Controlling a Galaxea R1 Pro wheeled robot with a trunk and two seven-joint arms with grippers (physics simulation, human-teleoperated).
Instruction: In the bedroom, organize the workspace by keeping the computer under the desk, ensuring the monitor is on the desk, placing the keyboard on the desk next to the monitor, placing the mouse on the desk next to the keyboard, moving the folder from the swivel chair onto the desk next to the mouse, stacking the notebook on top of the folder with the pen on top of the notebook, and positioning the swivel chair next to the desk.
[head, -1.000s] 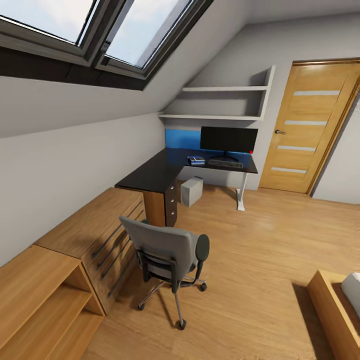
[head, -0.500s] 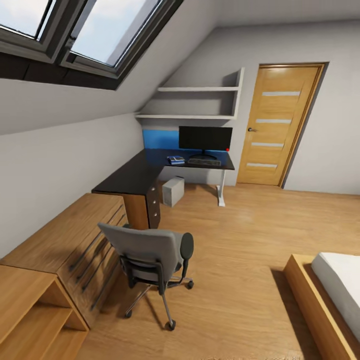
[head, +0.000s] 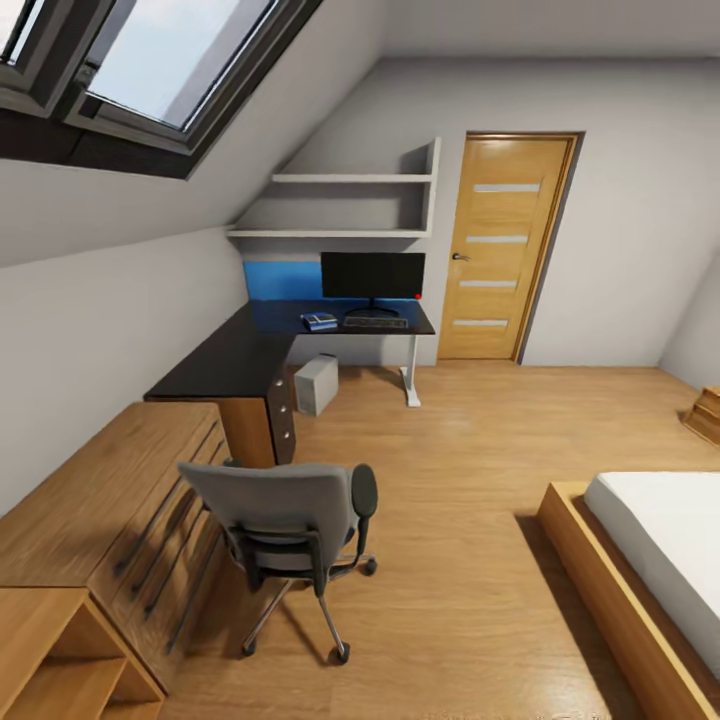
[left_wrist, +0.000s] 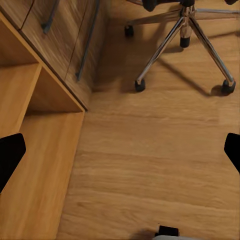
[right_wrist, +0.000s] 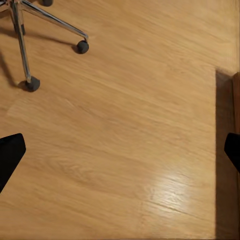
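Note:
The grey swivel chair (head: 285, 512) stands on the wood floor with its back toward me, so its seat is hidden and the folder is out of view. Beyond it is the L-shaped black desk (head: 225, 360) with a blue back panel. On the desk stand the monitor (head: 372, 275), the keyboard (head: 376, 322) in front of it, and a small blue-and-white item (head: 319, 321) beside that. The pale computer (head: 316, 384) sits under the desk. My left gripper (left_wrist: 120, 150) and right gripper (right_wrist: 120, 150) hang open over bare floor near the chair's chrome base (left_wrist: 185, 30).
A low light-wood cabinet (head: 110, 500) with drawers and open shelves lines the left wall, close to the chair. A bed (head: 650, 560) with a wooden frame fills the right foreground. A wooden door (head: 500, 250) and wall shelves (head: 340, 205) are at the far end.
The whole head view has shifted left as the camera turned right, bringing more of the bed and right wall into view. Nothing in the room has moved.

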